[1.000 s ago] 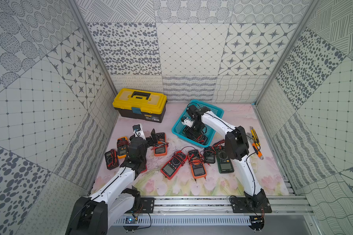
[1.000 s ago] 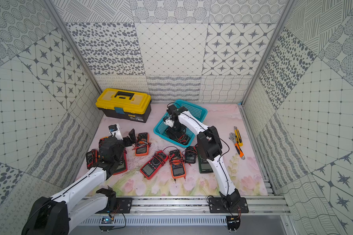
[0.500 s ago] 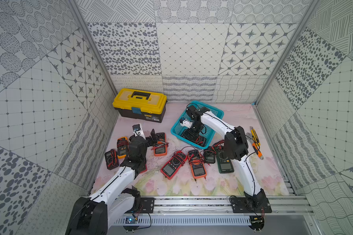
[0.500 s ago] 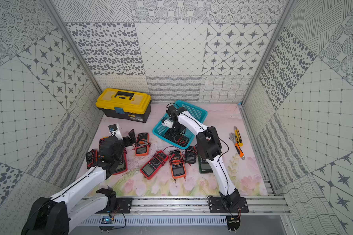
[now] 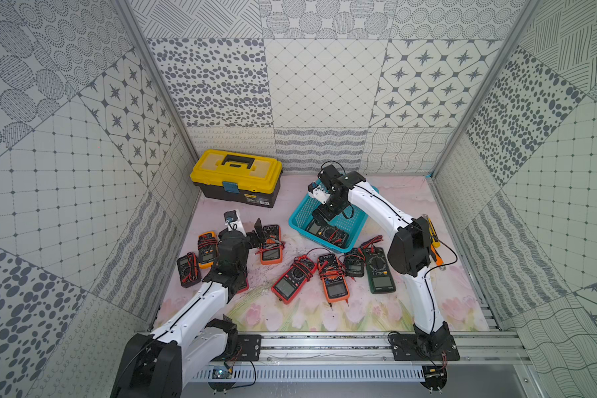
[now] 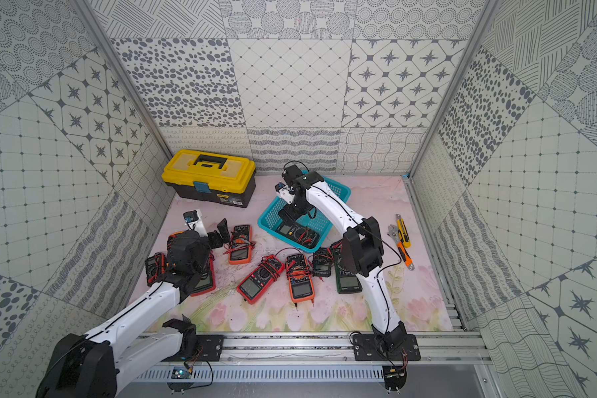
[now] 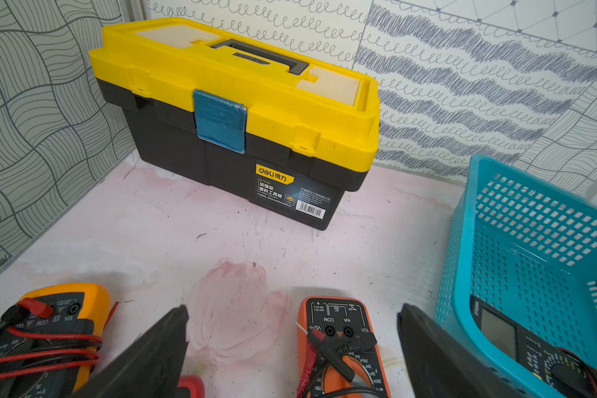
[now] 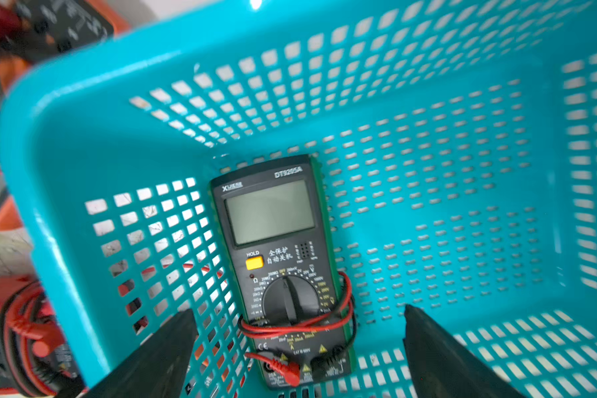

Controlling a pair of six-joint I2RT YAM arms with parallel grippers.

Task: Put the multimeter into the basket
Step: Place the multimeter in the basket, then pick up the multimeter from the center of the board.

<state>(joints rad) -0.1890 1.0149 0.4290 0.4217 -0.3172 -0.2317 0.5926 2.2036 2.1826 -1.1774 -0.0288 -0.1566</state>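
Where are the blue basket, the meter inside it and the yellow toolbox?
basket (image 8: 66, 138), right wrist view, on its side wall.
multimeter (image 8: 269, 211), right wrist view, on its grey screen.
toolbox (image 7: 290, 100), left wrist view, on its yellow lid.

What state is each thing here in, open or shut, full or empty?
Yellow-lidded black plastic toolbox: lid shut, blue latch down.
Turquoise perforated plastic basket: holds one black multimeter, lying face up.
Left gripper: open, empty.
Right gripper: open, empty, over the basket.

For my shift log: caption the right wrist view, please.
Open right gripper over a black multimeter lying in the turquoise basket.
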